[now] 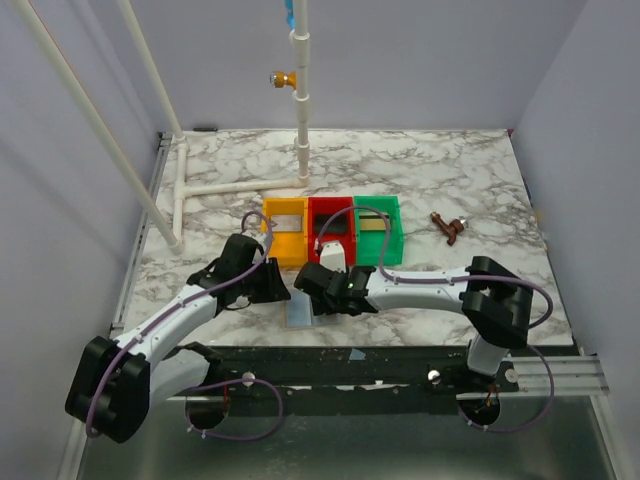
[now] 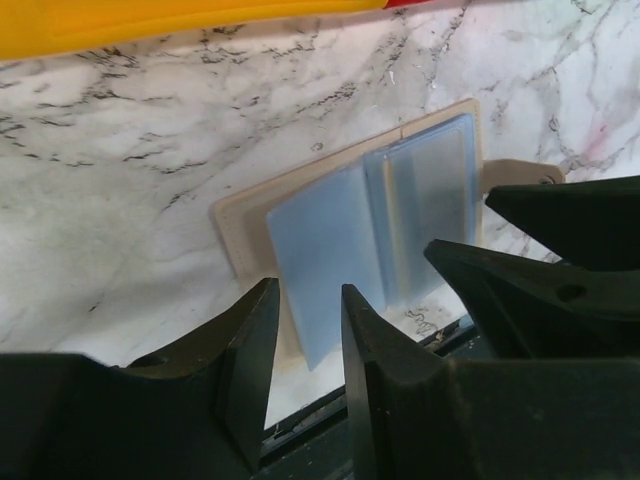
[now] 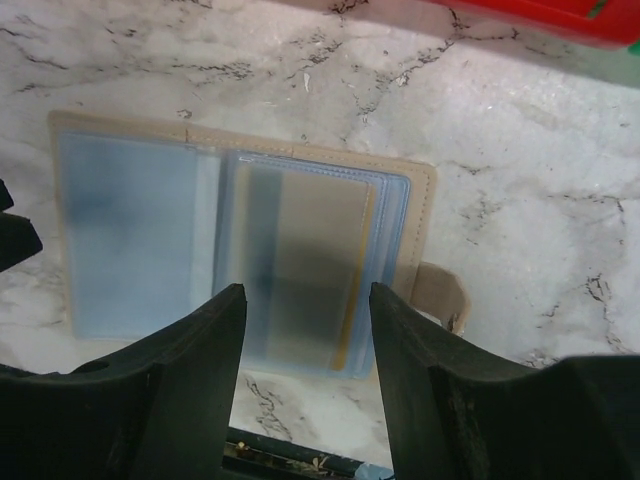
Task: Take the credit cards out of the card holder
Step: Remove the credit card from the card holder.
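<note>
Even, diffuse light; I see only faint shadows. Right wrist view is soft, card holder (image 3: 240,230) blurred. Top view sharp.

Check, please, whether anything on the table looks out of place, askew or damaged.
Nothing looks spilled or damaged. The holder lies open, lining up, close to the table's near edge, with a card in its clear sleeve. One stray: a small brown object lies alone right of the green tray.
</note>
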Tool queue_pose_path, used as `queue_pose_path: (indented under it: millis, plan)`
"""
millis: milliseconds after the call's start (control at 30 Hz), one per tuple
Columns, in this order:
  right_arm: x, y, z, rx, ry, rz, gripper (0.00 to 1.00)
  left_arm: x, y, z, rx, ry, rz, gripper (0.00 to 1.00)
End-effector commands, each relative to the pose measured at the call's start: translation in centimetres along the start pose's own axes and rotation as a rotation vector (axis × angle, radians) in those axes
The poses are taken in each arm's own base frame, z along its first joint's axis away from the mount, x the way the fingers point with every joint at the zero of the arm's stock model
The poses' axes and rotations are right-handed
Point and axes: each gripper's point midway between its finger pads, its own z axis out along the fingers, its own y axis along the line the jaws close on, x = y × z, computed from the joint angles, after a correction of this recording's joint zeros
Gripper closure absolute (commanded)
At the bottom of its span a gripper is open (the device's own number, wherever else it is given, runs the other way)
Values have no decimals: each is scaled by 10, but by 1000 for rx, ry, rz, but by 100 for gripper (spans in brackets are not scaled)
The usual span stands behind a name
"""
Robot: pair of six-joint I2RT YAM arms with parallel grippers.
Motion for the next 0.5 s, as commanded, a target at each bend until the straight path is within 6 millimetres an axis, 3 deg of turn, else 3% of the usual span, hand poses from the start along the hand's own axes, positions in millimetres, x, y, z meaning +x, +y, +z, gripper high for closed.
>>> queue_pose_path:
  millis: [0, 267, 467]
  plan:
    - [3, 15, 9, -27, 18, -4, 44, 2, -17, 6, 124, -13, -60, 69]
    - [10, 13, 16, -4, 39, -17, 51, 10, -15, 11, 139, 7, -79, 79]
    - [5, 16, 9, 37, 7, -59, 51, 15, -12, 15, 138, 19, -85, 82]
